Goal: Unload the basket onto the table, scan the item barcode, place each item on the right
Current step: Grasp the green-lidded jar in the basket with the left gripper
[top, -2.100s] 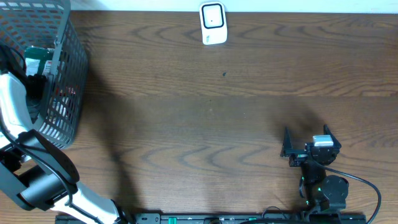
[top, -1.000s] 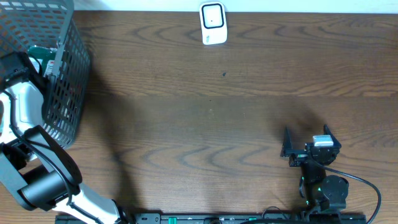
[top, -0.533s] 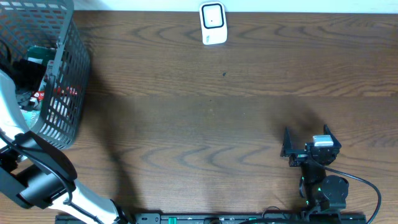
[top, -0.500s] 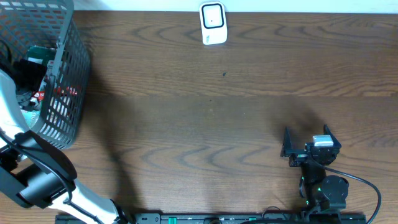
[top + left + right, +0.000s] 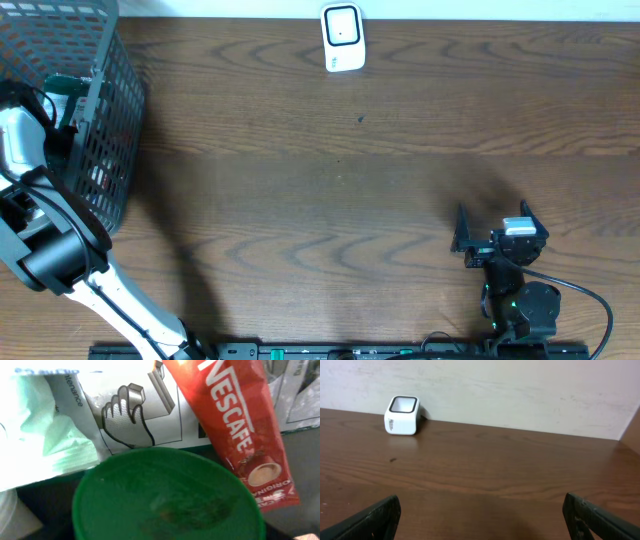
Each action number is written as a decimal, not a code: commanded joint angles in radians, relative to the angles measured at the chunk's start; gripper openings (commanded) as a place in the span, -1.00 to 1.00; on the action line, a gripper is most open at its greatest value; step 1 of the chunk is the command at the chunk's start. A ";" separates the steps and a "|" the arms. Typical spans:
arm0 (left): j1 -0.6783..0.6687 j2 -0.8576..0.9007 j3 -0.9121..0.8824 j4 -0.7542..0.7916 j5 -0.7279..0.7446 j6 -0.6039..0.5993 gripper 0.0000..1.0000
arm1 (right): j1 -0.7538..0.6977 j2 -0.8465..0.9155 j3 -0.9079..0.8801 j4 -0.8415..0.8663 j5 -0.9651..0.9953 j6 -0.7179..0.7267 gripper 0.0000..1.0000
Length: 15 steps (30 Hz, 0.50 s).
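A white box-shaped scanner [image 5: 342,38] stands at the table's far edge, also seen far off in the right wrist view [image 5: 402,415]. My left arm reaches into the grey wire basket [image 5: 112,150] at the left. Its gripper is sunk among the items behind the mesh, and no fingers show in the left wrist view. There a green round lid [image 5: 165,495] fills the lower frame, very close. A red Nescafe sachet [image 5: 240,430] and a white package with a hand drawing [image 5: 130,415] lie behind it. My right gripper [image 5: 492,215] rests open near the front right, holding nothing.
A pale green and white packet [image 5: 45,435] lies at the left inside the basket. The basket stands at the table's far left corner. Brown wooden tabletop [image 5: 330,200] stretches between basket, scanner and right arm. A pale wall [image 5: 520,390] rises behind the scanner.
My left arm has shifted inside the basket, its gripper sinking lower. The red sachet no longer shows through the mesh from above. The right arm has not moved.
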 commanded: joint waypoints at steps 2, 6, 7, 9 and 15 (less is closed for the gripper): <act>0.000 -0.026 0.003 -0.003 0.006 0.011 0.23 | -0.016 -0.002 -0.001 -0.004 0.005 -0.006 0.99; 0.000 -0.084 0.019 -0.003 0.005 0.019 0.17 | -0.016 -0.002 -0.001 -0.004 0.005 -0.006 0.99; 0.000 -0.103 0.022 -0.003 0.005 0.019 0.17 | -0.016 -0.002 -0.001 -0.004 0.005 -0.006 0.98; 0.002 -0.145 0.031 -0.003 0.005 0.019 0.15 | -0.016 -0.002 -0.001 -0.004 0.005 -0.006 0.99; 0.003 -0.314 0.048 0.005 -0.096 0.018 0.15 | -0.016 -0.002 -0.001 -0.004 0.005 -0.006 0.99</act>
